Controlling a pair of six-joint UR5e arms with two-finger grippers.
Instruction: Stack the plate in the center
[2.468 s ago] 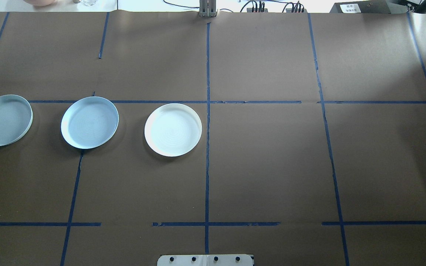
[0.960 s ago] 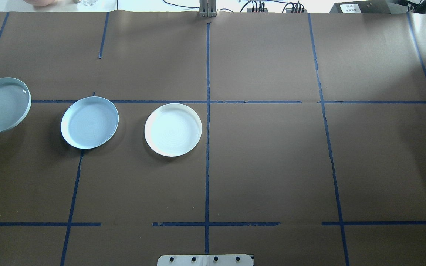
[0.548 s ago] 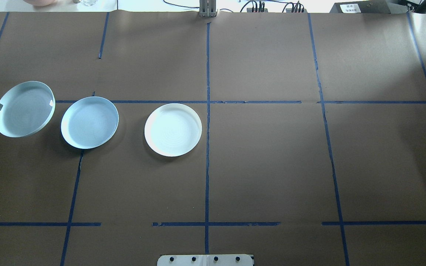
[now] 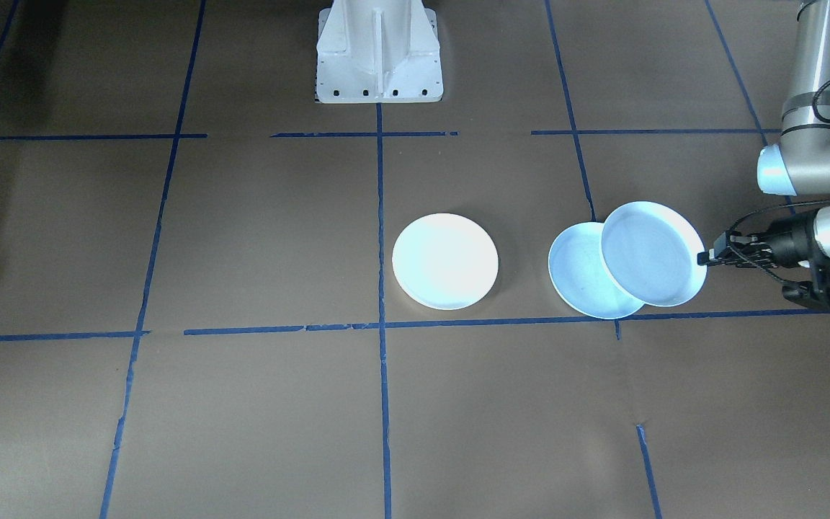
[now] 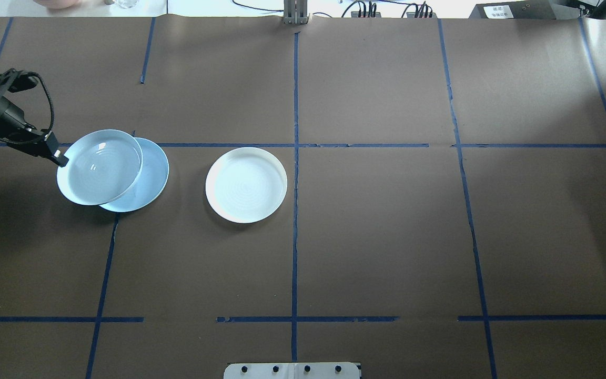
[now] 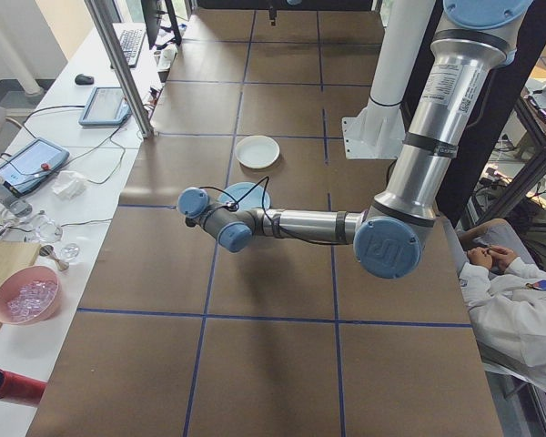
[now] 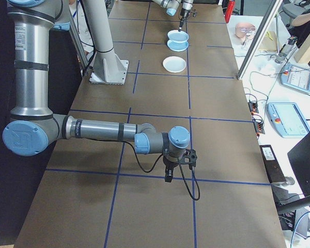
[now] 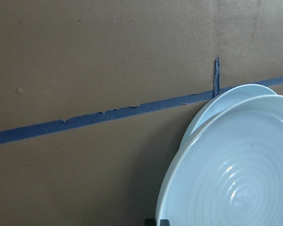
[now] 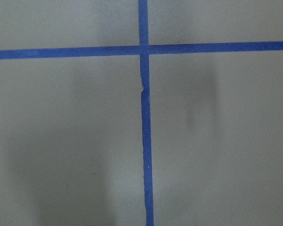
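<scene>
My left gripper (image 5: pixel 60 158) (image 4: pixel 704 257) is shut on the rim of a light blue plate (image 5: pixel 100 167) (image 4: pixel 653 252) and holds it lifted off the table. That plate partly overlaps a second light blue plate (image 5: pixel 153 181) (image 4: pixel 577 285) lying flat beneath it. In the left wrist view the held plate (image 8: pixel 236 179) fills the lower right, with the lower plate (image 8: pixel 226 100) showing as a sliver behind it. A white plate (image 5: pixel 246 185) (image 4: pixel 445 261) lies just left of the centre tape line. My right gripper (image 7: pixel 168 175) hangs over bare table far from the plates; I cannot tell its state.
Brown paper with blue tape lines (image 5: pixel 295 158) covers the table. The robot's base (image 4: pixel 379 54) stands at the near edge. Tablets, a pink bowl (image 6: pixel 23 300) and cables lie on a side bench beyond the far edge. A person (image 6: pixel 519 291) sits by the robot.
The left gripper has lifted the far-left blue plate and carried it right. It now hangs over the left part of the second blue plate. The white plate has not moved.
</scene>
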